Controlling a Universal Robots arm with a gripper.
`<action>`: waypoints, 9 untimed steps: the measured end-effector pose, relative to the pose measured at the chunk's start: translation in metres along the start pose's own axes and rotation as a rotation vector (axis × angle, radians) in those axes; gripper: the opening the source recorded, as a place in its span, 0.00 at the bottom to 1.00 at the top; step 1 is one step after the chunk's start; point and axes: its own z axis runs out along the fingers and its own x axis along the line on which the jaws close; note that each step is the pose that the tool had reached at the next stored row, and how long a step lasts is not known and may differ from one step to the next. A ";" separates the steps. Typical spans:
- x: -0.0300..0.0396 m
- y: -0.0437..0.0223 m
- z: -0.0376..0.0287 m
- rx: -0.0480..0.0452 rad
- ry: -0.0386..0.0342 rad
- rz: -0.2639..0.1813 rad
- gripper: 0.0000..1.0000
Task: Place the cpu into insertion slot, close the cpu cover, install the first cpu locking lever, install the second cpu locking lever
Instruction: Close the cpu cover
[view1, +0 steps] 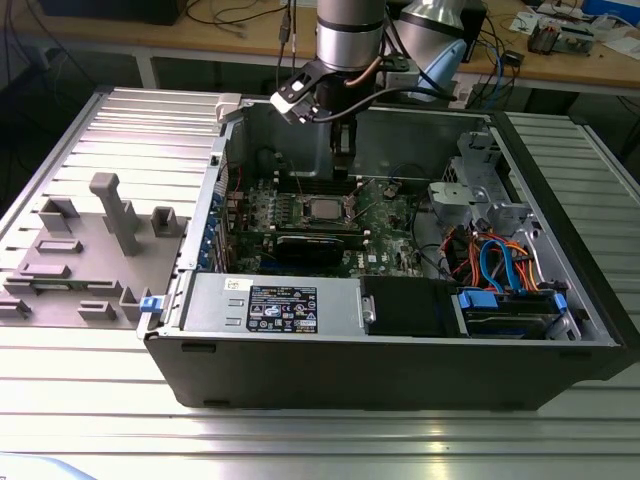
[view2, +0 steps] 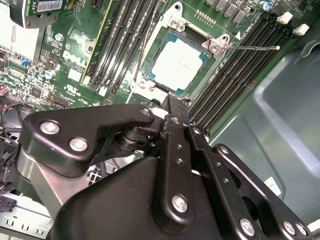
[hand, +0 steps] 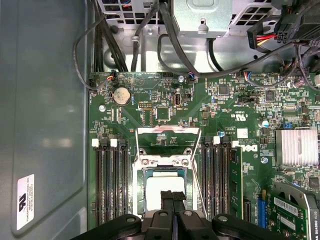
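The cpu (hand: 161, 186) lies flat in the insertion slot (hand: 141, 176) on the green motherboard, its silver top facing up; it also shows in the second wrist view (view2: 179, 59) and the exterior view (view1: 322, 209). The cpu cover (hand: 169, 131) is swung open on the socket's far side, with bare board visible through its window. One thin wire locking lever (view2: 252, 48) sticks out sideways from the socket, unlatched. My gripper (hand: 173, 194) (view2: 177, 102) (view1: 342, 172) hangs just above the socket's edge, shut, with nothing between its fingers.
Black memory slots (hand: 111, 175) flank the socket on both sides. A graphics card (view1: 318, 243) lies in front of the socket in the exterior view. Cables and a drive cage (view1: 500, 270) fill the case at that view's right. The case wall (hand: 45, 110) rises close by.
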 end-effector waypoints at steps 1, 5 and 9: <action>0.0000 0.0001 0.0000 0.0000 0.0000 0.000 0.11; 0.0000 0.0009 0.0000 0.0001 -0.0001 0.000 0.11; 0.0000 0.0017 0.0001 0.0000 0.0000 0.000 0.11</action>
